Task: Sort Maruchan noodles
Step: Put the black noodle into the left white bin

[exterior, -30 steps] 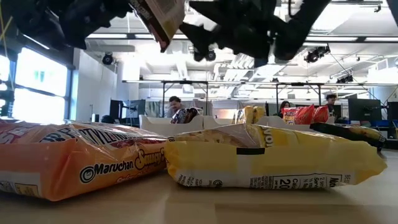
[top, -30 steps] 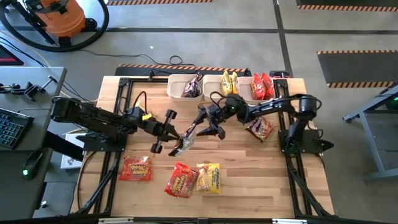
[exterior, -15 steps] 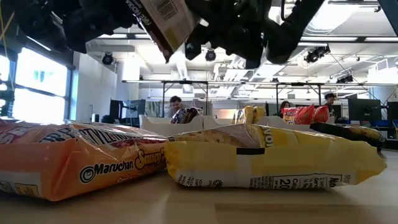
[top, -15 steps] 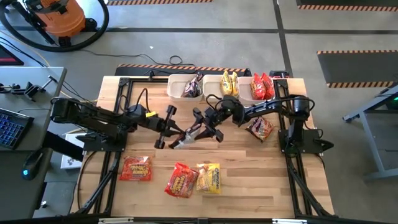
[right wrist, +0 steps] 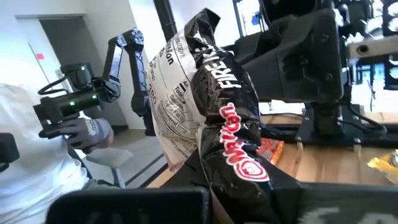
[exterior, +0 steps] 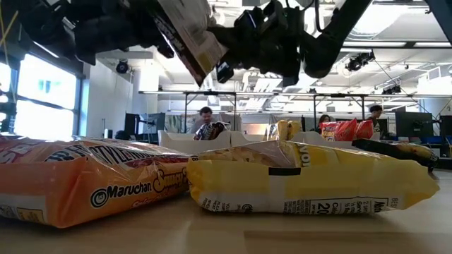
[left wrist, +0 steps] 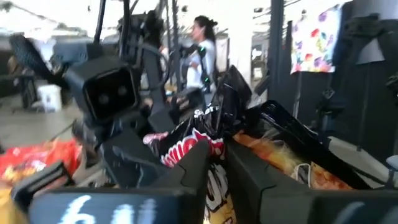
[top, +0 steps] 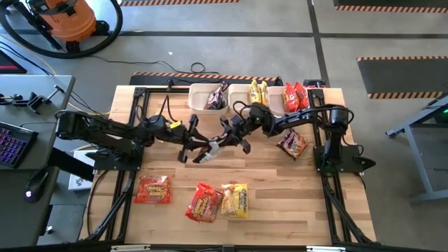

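Table (top: 280,203) mid: both grippers meet on dark packet (top: 208,152), right gripper (top: 225,142) fingers clamped on it, left gripper (top: 189,142) fingers unclear; three loose packets (top: 203,199) near front.

Even overhead light on the table (top: 280,203), soft shadows; strong backlight from window (exterior: 42,99) and ceiling lamps (exterior: 360,60) in low view; left wrist view smeared, overexposed background; right wrist foreground unfocused.

Robotics lab in an open-plan office.
Wooden table (top: 280,203) on concrete floor, shop vacuum (top: 64,17), keyboard (top: 12,143), ceiling lights, desks with monitors (exterior: 413,123), people (exterior: 205,117) behind.
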Available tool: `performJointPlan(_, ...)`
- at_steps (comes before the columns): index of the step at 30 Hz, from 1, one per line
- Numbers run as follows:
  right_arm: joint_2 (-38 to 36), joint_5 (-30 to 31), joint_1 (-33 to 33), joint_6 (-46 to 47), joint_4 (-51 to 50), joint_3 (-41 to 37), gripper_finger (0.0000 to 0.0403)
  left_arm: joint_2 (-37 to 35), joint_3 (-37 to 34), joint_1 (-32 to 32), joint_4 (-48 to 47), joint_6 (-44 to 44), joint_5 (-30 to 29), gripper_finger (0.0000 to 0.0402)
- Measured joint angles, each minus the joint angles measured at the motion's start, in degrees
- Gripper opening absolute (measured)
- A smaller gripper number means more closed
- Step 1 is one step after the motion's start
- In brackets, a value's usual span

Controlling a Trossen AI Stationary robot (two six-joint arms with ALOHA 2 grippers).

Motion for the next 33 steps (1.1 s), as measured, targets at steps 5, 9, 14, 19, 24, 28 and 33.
performJointPlan(5, 0.0, -1.4, -1.8, 0.2, -2.4, 0.0, 0.0010, -4.1, 0.0, 2.0, -7.8, -0.2, -0.4, 0.0072)
performJointPlan(9, 0.0, -3.3, -3.1, 0.4, -4.0, 0.0, 0.0010, -9.3, 0.0, 3.7, -16.3, 0.0, -0.3, 0.0083)
performJointPlan(14, -1.0, -5.5, -4.6, 0.7, -7.5, 0.0, 0.0010, -15.5, 0.0, 5.5, -27.8, -2.5, -0.3, 0.0080)
performJointPlan(19, -6.7, 1.1, -6.1, -12.7, -28.7, 0.1, 0.0010, -19.4, 0.0, 6.3, -34.7, -6.3, -1.9, 0.0069)
performJointPlan(24, -12.8, 18.6, -4.3, -27.6, -50.2, 0.1, 0.0009, -20.2, 0.2, 6.6, -40.3, -7.9, -8.9, 0.0067)
performJointPlan(28, -13.7, 25.3, -1.4, -31.6, -55.2, 0.1, 0.0009, -19.0, 3.2, 6.3, -45.8, -6.2, -10.7, 0.0082)
performJointPlan(33, -13.4, 30.2, 1.9, -33.4, -55.4, 0.1, 0.0009, -15.1, 8.0, 3.7, -50.0, -2.2, -10.6, 0.0113)
